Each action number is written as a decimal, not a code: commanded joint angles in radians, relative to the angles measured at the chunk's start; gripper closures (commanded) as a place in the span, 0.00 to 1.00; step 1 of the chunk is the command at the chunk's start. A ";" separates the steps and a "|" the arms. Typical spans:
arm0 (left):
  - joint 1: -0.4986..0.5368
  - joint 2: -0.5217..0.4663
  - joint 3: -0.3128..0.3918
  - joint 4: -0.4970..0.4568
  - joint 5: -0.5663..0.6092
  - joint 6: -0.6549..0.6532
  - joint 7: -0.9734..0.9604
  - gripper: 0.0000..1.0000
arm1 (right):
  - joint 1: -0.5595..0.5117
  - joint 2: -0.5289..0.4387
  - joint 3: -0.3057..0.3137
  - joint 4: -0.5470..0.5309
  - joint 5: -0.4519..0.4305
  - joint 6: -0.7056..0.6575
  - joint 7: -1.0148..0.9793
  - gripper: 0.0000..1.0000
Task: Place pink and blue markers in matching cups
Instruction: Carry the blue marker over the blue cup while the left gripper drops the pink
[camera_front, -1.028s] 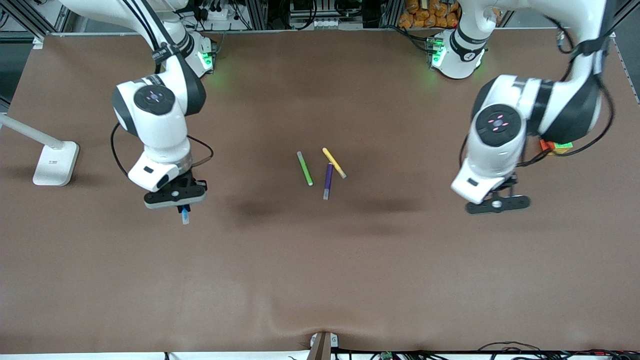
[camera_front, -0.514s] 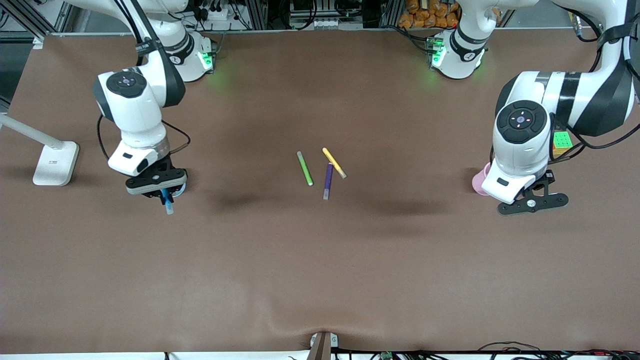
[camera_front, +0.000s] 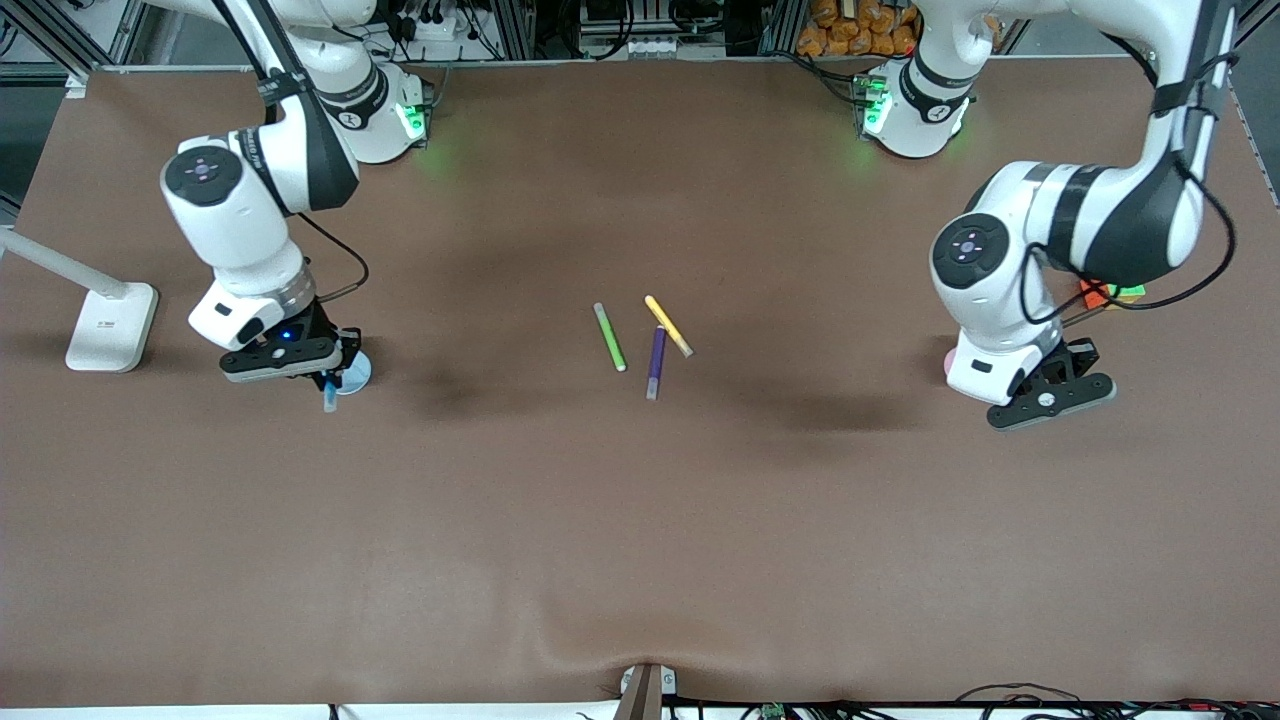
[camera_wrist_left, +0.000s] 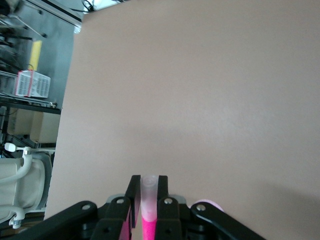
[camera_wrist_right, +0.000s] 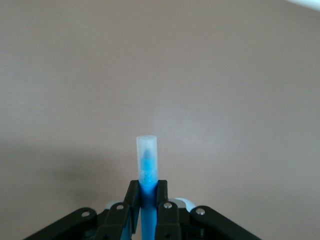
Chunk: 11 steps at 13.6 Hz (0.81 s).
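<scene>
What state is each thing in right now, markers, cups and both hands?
Left hand: shut on pink marker, over pink cup.
Right hand: shut on blue marker, over blue cup.
Pink cup: upright, mostly hidden.
Blue cup: upright.
Green marker, yellow marker, purple marker: lying mid-table.

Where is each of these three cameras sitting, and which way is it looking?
Front view: high across the table, facing both arms' bases; shows both arms, the green marker, yellow marker and purple marker.
Left wrist view: on the left arm's wrist, looking past its fingers shut on the pink marker to bare table.
Right wrist view: on the right wrist; fingers shut on the blue marker.
Shared: the blue marker also shows from the front.
</scene>
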<state>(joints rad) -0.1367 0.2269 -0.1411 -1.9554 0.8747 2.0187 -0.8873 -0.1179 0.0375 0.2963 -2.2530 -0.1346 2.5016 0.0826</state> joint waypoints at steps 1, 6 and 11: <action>0.006 -0.044 -0.032 -0.132 0.154 0.035 -0.213 1.00 | -0.023 -0.027 -0.032 0.065 0.278 -0.163 -0.147 1.00; 0.009 -0.023 -0.035 -0.171 0.214 0.061 -0.320 1.00 | -0.025 -0.021 -0.160 0.121 0.522 -0.409 -0.316 1.00; 0.012 0.012 -0.034 -0.214 0.325 0.097 -0.496 1.00 | -0.029 0.033 -0.256 0.151 0.530 -0.608 -0.323 1.00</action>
<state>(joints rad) -0.1335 0.2355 -0.1716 -2.1484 1.1612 2.0987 -1.3234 -0.1356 0.0338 0.0688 -2.1289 0.3718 1.9550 -0.2224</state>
